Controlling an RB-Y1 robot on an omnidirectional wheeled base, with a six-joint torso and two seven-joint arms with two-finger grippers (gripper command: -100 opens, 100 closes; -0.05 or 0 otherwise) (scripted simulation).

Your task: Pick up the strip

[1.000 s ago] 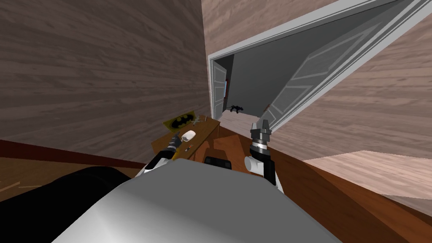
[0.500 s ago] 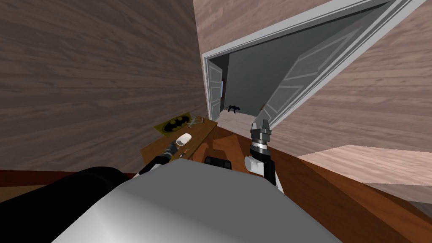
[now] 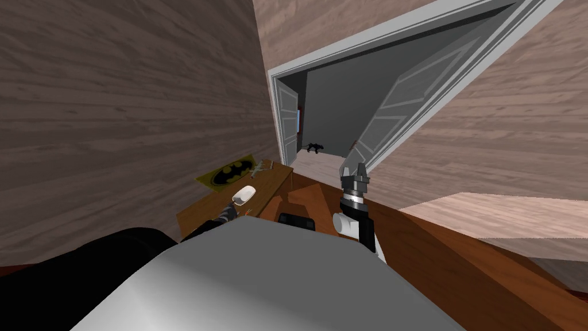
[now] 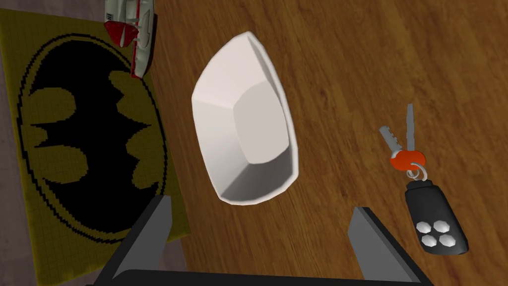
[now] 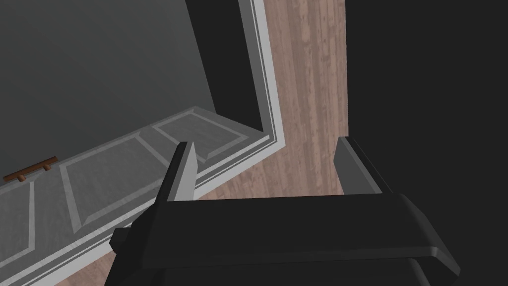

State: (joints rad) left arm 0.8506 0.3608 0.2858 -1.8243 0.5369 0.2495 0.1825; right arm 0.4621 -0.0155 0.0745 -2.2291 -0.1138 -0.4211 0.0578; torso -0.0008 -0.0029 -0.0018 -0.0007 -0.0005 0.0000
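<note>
Left end effector (image 4: 260, 231), fingers spread, hovers over the bowl (image 4: 245, 119) on the tabletop (image 4: 357, 59). The strip (image 4: 89, 134), judged the flat yellow bat-emblem sheet, lies beside the bowl. Shift to its edge, then descend. Right end effector (image 5: 263, 146) is spread.

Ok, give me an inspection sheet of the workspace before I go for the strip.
Surface: brown wooden table.
Job's things: yellow bat-emblem sheet, likely the strip, flat at the table's edge, not gripped.
Clutter: white bowl between sheet and keys; toy plane overlapping the sheet's corner.
Hands: left hand open, over the bowl; right hand open, empty, pointing at the door.
Cables: nothing seen.
Surroundings: wood-look wall behind the table; grey door open.
</note>
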